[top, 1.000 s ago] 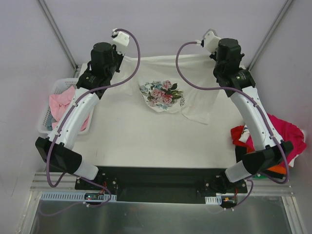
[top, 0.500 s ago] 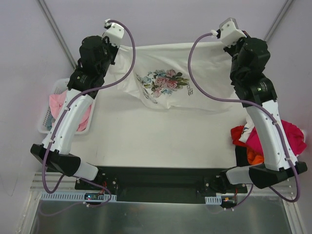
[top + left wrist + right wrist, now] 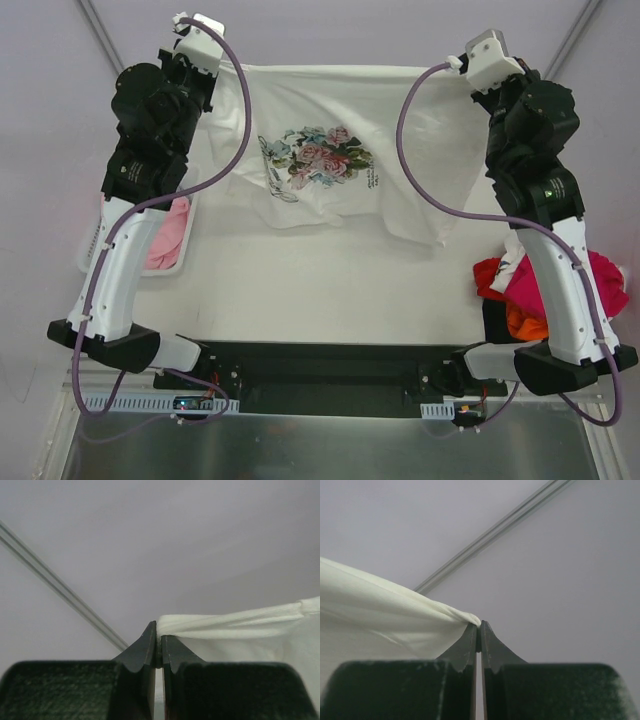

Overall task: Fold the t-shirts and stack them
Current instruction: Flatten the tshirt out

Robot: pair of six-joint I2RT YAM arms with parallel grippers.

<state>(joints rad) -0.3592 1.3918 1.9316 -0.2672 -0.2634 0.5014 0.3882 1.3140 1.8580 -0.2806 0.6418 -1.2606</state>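
Nearest you, the right arm cuts across the magenta and orange tees [image 3: 602, 282] heaped at the table's [image 3: 300, 290] right edge, and the left arm hides most of the white basket [image 3: 90, 252] and its pale pink tee [image 3: 168, 235]. Farther back, the white flower-print tee [image 3: 330, 105] hangs spread between the arms. The fingertips are hidden from above, but the wrist views show the left gripper [image 3: 158, 642] and right gripper [image 3: 478, 632] each clamped tight on an upper corner of it.

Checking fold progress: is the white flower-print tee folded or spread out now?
Spread: the white flower-print tee is stretched between the left fingers and right fingers, each pinching a top corner; print fully visible.
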